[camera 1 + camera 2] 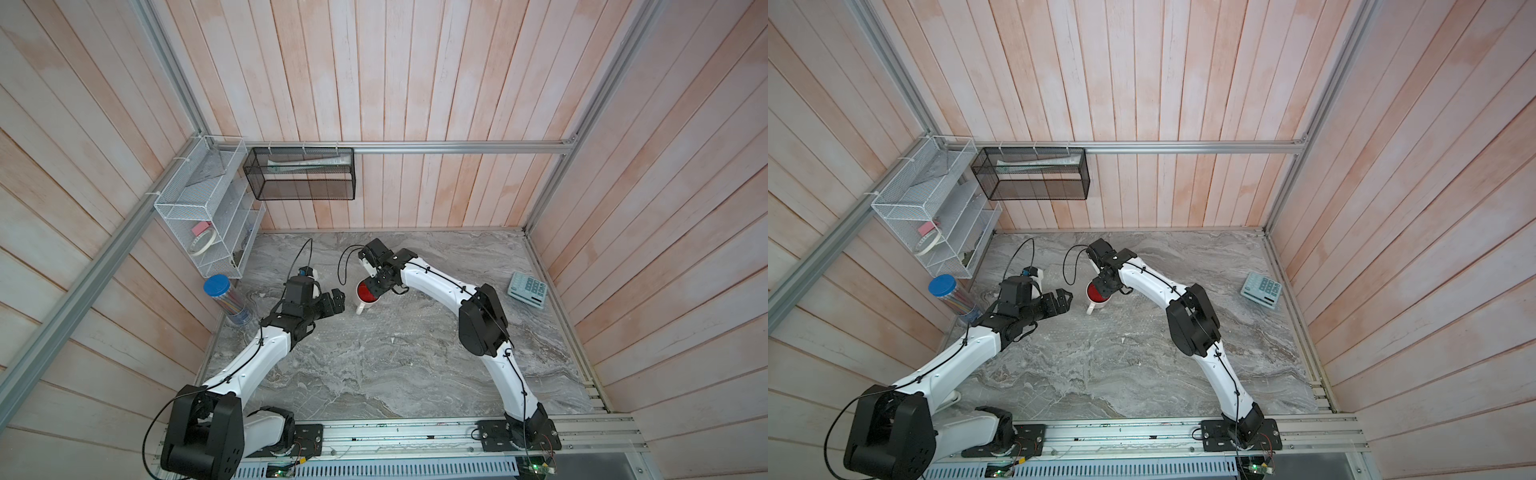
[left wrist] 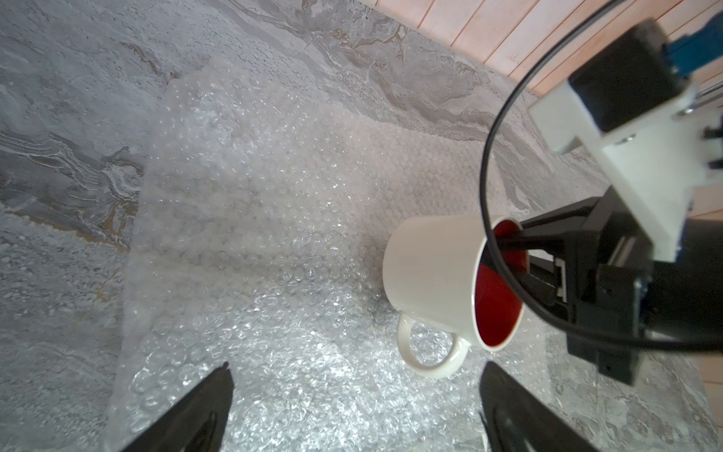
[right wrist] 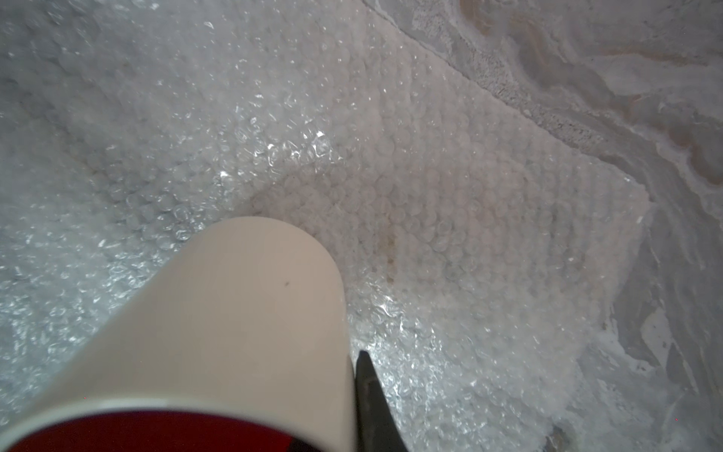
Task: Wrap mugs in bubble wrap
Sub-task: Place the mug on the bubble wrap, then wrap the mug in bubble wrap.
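Note:
The mug (image 1: pixel 365 300) (image 1: pixel 1096 298) is white outside and red inside, mouth up, on the bubble wrap (image 1: pixel 365 328) (image 1: pixel 1100 328). Its loop handle points toward the table's front. My right gripper (image 1: pixel 380 291) (image 1: pixel 1106 289) is shut on the mug's rim, one finger inside and one outside. In the right wrist view the outer finger (image 3: pixel 369 399) lies against the mug wall (image 3: pixel 250 313), with the wrap (image 3: pixel 430 176) beyond. My left gripper (image 1: pixel 341 303) (image 1: pixel 1068 301) (image 2: pixel 357 371) is open and empty just left of the mug (image 2: pixel 430 266), over the wrap (image 2: pixel 254 235).
A calculator (image 1: pixel 528 289) lies at the right side of the marble table. A blue-lidded jar (image 1: pixel 226 297) stands at the left edge. A white wire rack (image 1: pixel 203 216) and a black mesh basket (image 1: pixel 299 172) hang on the walls. Wooden walls enclose three sides.

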`<state>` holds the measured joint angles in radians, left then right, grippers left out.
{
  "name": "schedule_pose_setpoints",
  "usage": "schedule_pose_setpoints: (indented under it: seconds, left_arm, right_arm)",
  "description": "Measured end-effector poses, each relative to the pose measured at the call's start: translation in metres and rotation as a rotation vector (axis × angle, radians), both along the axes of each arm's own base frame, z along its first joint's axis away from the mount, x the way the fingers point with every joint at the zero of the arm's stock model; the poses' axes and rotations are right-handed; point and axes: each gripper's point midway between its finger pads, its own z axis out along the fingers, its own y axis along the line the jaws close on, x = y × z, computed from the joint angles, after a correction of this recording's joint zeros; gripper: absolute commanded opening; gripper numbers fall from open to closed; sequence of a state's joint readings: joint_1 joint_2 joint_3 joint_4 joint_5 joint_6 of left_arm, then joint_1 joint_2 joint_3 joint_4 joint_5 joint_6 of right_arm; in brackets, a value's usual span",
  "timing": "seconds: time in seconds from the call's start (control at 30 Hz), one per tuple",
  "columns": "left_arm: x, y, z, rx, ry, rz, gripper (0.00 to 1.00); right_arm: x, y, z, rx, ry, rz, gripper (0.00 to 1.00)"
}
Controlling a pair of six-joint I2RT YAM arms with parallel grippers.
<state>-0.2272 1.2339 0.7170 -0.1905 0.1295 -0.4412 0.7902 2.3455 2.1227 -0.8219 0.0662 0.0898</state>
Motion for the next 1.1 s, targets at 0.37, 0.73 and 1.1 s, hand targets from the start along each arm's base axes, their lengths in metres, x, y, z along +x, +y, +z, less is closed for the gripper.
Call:
schedule_pose_setpoints:
  seconds: [0.37,0.73,1.1]
  left_arm:
    - [0.0,0.0,0.0,0.0,0.001,0.0,1.0]
    - [0.0,0.0,-0.002,0.002,0.005,-0.001,1.0]
    - [0.001,0.002,-0.018,0.013,0.05,0.002,1.0]
  right_arm:
    - [0.005,0.013,0.01,0.04,0.005,0.029,0.5]
    - [-0.03,-0.032,0.046,0.096,0.021,-0.05,0.74]
    - [-0.133,-0.13,-0.022,0.357,0.331,-0.358,0.74]
